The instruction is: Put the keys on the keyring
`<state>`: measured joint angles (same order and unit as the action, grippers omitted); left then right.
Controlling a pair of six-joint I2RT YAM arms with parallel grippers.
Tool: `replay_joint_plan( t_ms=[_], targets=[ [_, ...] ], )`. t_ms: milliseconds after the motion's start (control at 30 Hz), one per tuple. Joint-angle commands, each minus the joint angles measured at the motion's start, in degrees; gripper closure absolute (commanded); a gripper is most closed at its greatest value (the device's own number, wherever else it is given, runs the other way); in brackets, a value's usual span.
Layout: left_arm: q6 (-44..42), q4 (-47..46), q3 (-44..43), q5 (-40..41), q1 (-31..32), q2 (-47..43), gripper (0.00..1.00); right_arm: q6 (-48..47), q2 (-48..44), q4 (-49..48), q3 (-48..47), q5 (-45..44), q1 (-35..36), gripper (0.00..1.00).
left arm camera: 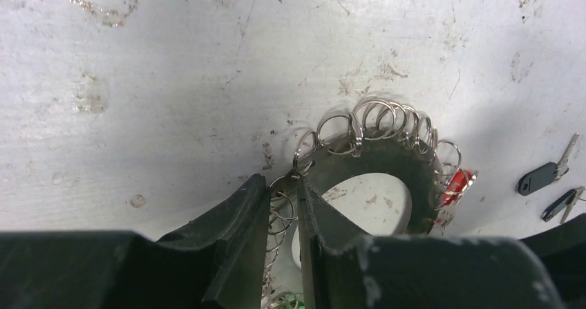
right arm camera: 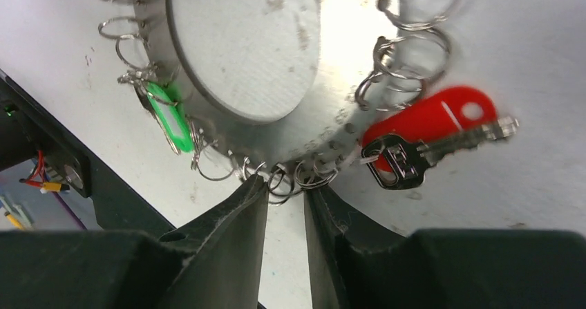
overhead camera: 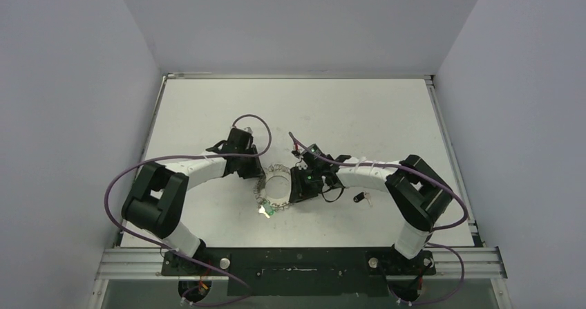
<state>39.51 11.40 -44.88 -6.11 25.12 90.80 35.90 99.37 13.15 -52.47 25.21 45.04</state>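
The keyring (overhead camera: 278, 182) is a flat grey ring fringed with small wire loops, with a green tag (overhead camera: 266, 210) at its near edge. My left gripper (left arm camera: 283, 191) is shut on the keyring (left arm camera: 387, 158) at its left rim, with the band and some loops between the fingers. My right gripper (right arm camera: 285, 188) stands narrowly open at the right rim of the keyring (right arm camera: 345, 95), a few small loops between its fingertips and bare table showing in the gap. Two black-headed keys (overhead camera: 361, 198) lie loose on the table to the right of the ring; in the left wrist view the keys (left arm camera: 542, 178) sit at the far right.
A red tag (right arm camera: 428, 119) with a larger silver key (right arm camera: 394, 162) hangs on the ring's loops. Purple cables (overhead camera: 131, 178) loop beside both arms. The table's metal front rail (overhead camera: 304, 260) runs along the near edge, and grey walls enclose the other three sides.
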Motion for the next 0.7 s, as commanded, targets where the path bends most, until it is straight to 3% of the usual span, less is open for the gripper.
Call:
replay_joint_plan(
  t_ms=[0,300,500,667],
  targets=[
    [-4.9,4.6,-4.6,2.2,-0.2,0.7,0.8,1.4,-1.0,-2.1,0.0,-2.3,1.8,0.71],
    [-7.4,8.3,-3.3,5.1,-0.1,-5.7,0.72,-4.1,-9.1,5.4,-2.3,-8.9,-1.1,0.45],
    [-3.5,4.2,2.2,0.7,0.0,-10.4,0.7,-5.4,-7.7,4.9,-1.9,-5.8,-8.1,0.44],
    [2.4,-0.8,8.5,-2.0,0.5,-12.7,0.69,-5.1,-4.6,3.2,-2.2,-3.8,-8.6,0.46]
  ],
)
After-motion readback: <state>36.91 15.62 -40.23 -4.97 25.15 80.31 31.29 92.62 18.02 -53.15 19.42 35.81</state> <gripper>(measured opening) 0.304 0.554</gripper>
